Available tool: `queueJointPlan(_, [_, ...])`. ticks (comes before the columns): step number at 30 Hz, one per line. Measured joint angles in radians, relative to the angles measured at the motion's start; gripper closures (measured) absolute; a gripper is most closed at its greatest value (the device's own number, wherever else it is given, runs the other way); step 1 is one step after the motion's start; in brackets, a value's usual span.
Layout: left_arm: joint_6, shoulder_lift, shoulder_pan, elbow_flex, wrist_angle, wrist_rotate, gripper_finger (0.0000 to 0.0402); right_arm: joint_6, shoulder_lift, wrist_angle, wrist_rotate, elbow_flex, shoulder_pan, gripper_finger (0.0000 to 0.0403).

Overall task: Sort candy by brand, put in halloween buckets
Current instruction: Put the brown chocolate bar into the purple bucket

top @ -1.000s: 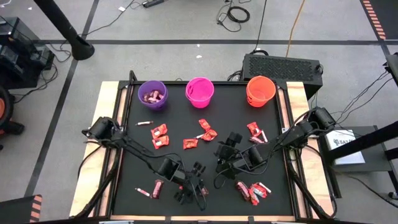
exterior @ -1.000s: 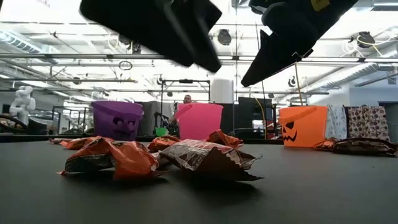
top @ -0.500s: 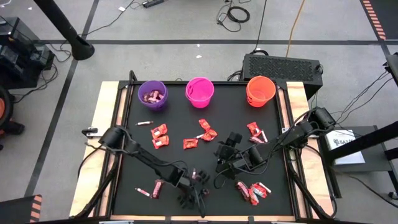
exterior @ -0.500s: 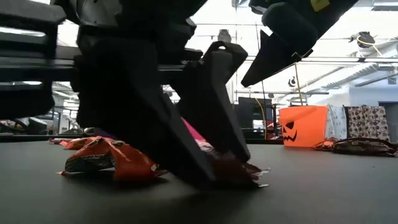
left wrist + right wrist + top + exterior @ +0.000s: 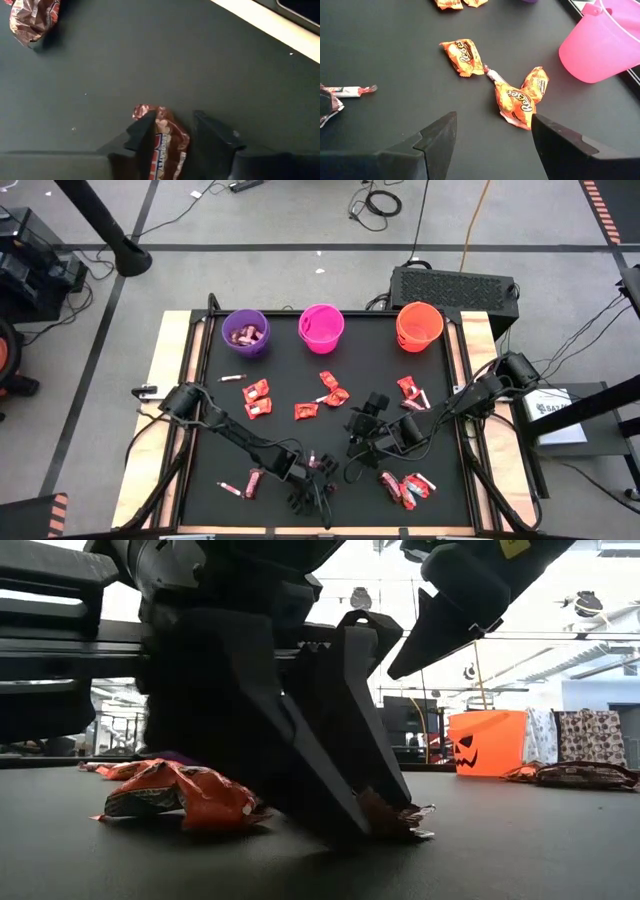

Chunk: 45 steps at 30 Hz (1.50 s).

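fingers of my left gripper [image 5: 170, 137] straddle a maroon candy [image 5: 162, 142] near the table's [image 5: 330, 395] front edge; right gripper [image 5: 492, 132] gapes wide.

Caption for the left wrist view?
Left gripper down at the black table, fingers either side of a maroon-wrapped candy.

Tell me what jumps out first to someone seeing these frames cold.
The left end effector, down at the near edge of the black table, with its fingers either side of a maroon candy. Next, the three buckets along the far edge: purple, pink, orange. The right end effector hovers open mid-table over orange Reese's candies.
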Motion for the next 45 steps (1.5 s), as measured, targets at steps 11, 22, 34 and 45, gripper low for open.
queueJointPlan(11, [-0.001,-0.008,-0.001,0.023,-0.001,-0.03,0.0394,-0.001,0.0,-0.001,0.0,0.0,0.0,0.0156])
queueJointPlan(22, [-0.029,-0.234,-0.008,0.027,-0.178,-0.089,0.04,0.0,0.0,-0.006,0.0,0.0,0.0,0.0156])
queueJointPlan(34, [-0.206,-0.548,0.096,0.028,-0.79,-0.399,0.0401,0.003,0.0,0.002,0.0,0.0,0.0,0.0156])
queueJointPlan(45, [-0.213,-0.78,0.368,-0.106,-0.928,-0.474,0.0401,0.067,0.0,0.008,0.001,0.0,0.0,0.0156])
